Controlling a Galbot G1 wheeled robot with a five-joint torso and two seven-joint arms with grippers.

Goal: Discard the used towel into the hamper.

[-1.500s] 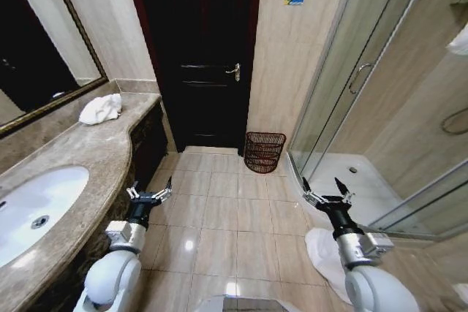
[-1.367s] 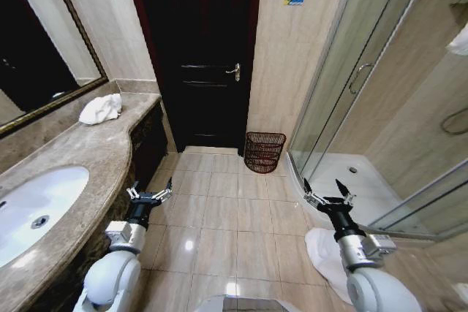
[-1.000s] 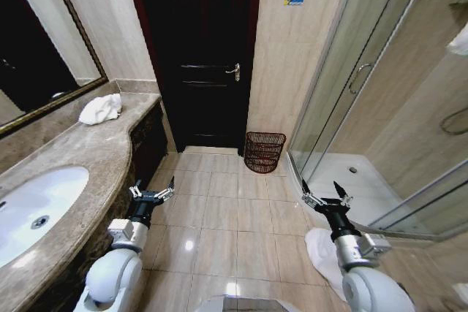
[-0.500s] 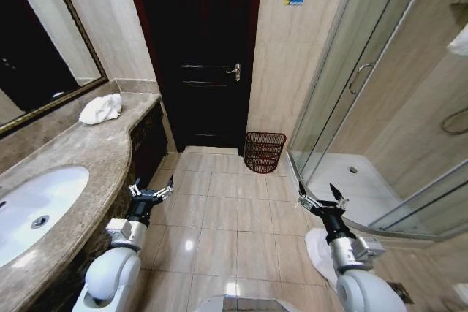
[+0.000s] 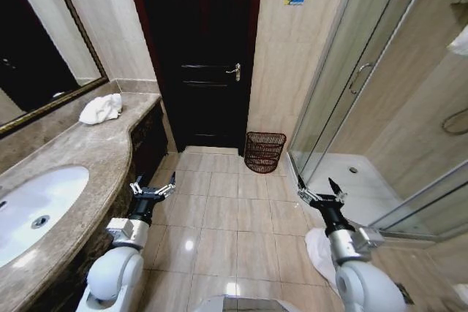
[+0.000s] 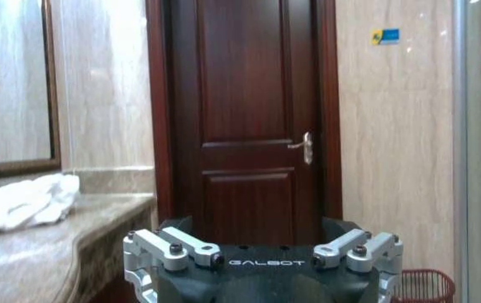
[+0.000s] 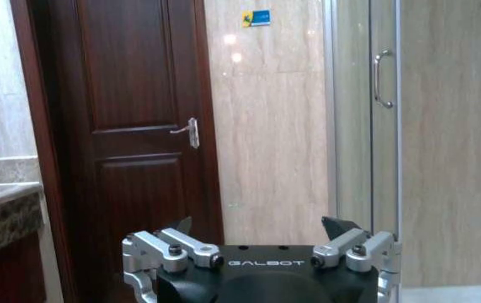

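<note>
A crumpled white towel (image 5: 100, 109) lies on the marble counter (image 5: 80, 153) at the far left, below the mirror; the left wrist view has the towel (image 6: 21, 202) too. The hamper (image 5: 264, 151), a dark red-brown woven basket, stands on the floor against the wall between the door and the shower; its rim (image 6: 421, 285) shows in the left wrist view. My left gripper (image 5: 152, 186) hangs open beside the counter's front, holding nothing. My right gripper (image 5: 320, 193) is open and holding nothing, low by the shower's edge. Both grippers (image 6: 258, 222) (image 7: 260, 224) point toward the door.
A dark wooden door (image 5: 201, 56) is shut straight ahead. The glass shower enclosure (image 5: 365, 107) closes off the right side. A white cloth (image 5: 316, 250) lies on the floor beneath my right arm. A sink basin (image 5: 36, 206) is set in the counter. Tiled floor (image 5: 227, 217) lies between the arms.
My right arm has shifted a little to the left, toward the middle of the floor. The left gripper has moved up slightly; the towel and hamper stay where they were.
</note>
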